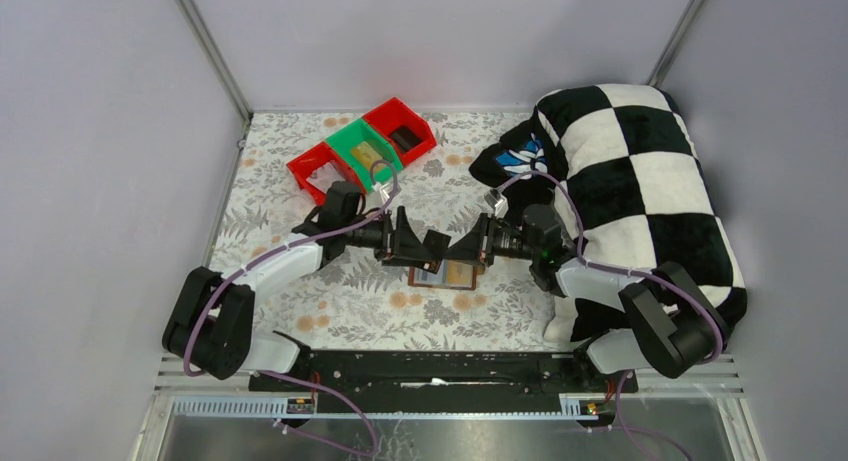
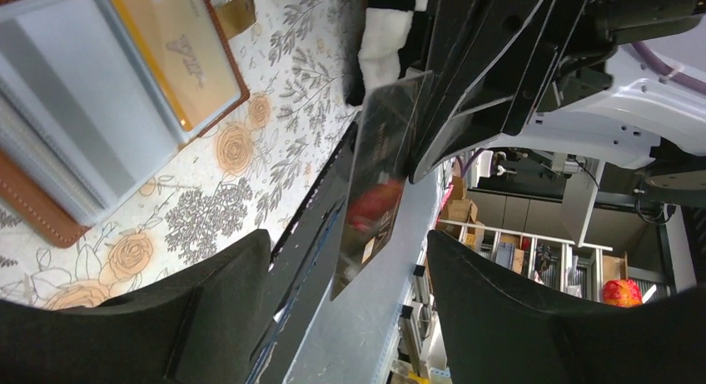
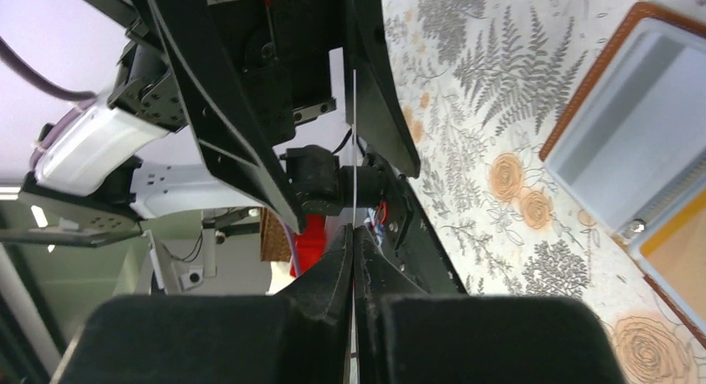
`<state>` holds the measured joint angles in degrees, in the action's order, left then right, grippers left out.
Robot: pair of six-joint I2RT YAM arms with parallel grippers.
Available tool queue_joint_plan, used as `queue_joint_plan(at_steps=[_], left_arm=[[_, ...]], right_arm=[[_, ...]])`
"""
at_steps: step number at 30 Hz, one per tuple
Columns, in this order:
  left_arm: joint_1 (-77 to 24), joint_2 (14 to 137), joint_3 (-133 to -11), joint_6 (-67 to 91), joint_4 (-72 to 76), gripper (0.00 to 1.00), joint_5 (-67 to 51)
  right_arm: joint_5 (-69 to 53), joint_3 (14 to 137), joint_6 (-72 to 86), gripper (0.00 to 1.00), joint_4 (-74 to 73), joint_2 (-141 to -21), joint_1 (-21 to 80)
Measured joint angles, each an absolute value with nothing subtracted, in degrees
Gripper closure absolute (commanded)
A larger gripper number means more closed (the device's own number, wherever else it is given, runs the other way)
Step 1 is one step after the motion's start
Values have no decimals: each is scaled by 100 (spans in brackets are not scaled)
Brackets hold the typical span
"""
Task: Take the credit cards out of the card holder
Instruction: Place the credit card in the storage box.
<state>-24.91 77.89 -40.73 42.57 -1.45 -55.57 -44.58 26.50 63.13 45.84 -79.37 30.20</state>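
The brown card holder (image 1: 443,276) lies open on the floral cloth, right under both grippers. In the left wrist view its grey pocket panels (image 2: 75,109) show, with a gold card (image 2: 179,55) still in one pocket. My right gripper (image 3: 353,259) is shut on a thin dark credit card, seen edge-on (image 3: 353,151), and holds it above the table. In the left wrist view that card (image 2: 379,176) hangs between the fingers of my open left gripper (image 2: 350,317), touching neither finger. The two grippers meet tip to tip in the top view, left (image 1: 425,246) and right (image 1: 468,246).
Red and green plastic bins (image 1: 365,146) stand at the back left. A large black-and-white checkered cushion (image 1: 640,181) fills the right side, close to the right arm. The card holder (image 3: 620,142) also shows at the right of the right wrist view.
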Motion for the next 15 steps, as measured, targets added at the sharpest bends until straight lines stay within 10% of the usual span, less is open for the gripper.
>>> queue_joint_plan(at_steps=[15], left_arm=[[-2477,7924,-3975,4840,738,100,-5732]], right_arm=[[-5033,2652,6689,100,5277,-8285,3020]])
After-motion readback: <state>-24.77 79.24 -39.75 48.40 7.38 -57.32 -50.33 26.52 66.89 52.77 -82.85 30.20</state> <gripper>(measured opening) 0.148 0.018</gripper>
